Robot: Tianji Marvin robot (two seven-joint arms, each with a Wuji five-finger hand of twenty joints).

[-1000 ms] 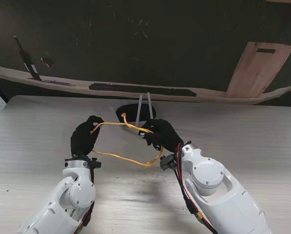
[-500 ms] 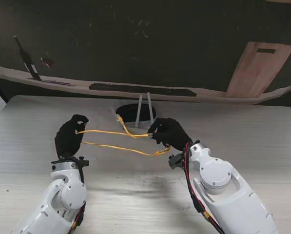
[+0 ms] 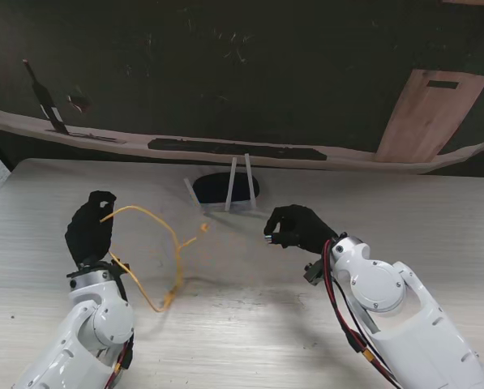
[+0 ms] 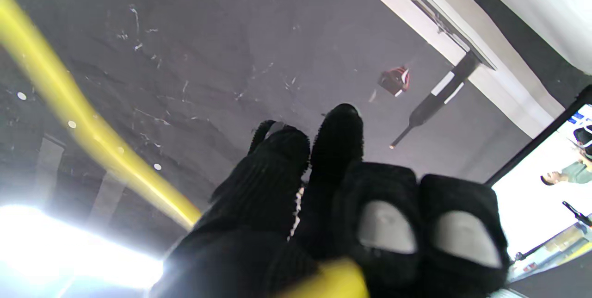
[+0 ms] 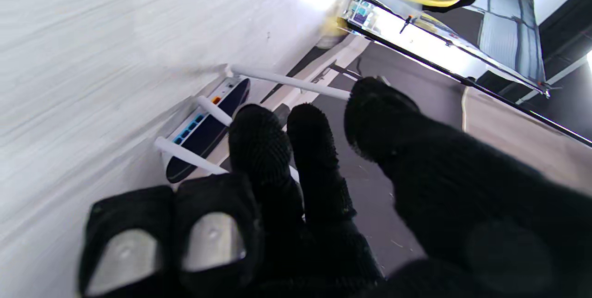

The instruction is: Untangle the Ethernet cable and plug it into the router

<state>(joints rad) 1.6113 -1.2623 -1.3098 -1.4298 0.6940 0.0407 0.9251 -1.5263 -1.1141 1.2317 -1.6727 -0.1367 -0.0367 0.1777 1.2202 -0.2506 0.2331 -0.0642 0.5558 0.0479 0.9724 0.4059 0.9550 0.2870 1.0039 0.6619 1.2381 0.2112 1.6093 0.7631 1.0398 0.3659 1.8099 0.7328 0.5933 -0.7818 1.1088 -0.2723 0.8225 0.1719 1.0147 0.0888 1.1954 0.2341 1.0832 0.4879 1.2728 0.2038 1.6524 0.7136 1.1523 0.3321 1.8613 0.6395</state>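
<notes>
- The left hand is gripping the yellow cable with its fingers curled tight around it, raised over the left part of the table.
- From that grip the cable is arching toward the middle, and one free end is hanging in the air (a second strand is dropping nearer to me, its tip lying close to the tabletop).
- The right hand is holding nothing that I can see; in the right wrist view its thumb is standing apart from the forefingers, while the two outer fingers are folded in.
- The router is sitting at the far middle of the table, white antennas up, well apart from both cable ends; its coloured ports are showing in the right wrist view.
- By my reading, the untangling is nearly finished, since the cable is looking like one loose loop with no visible knot, and plugging in is not yet begun.
- The next move is calling for the right hand to pinch the dangling plug, turn it to face the ports, and carry it to the router.
</notes>
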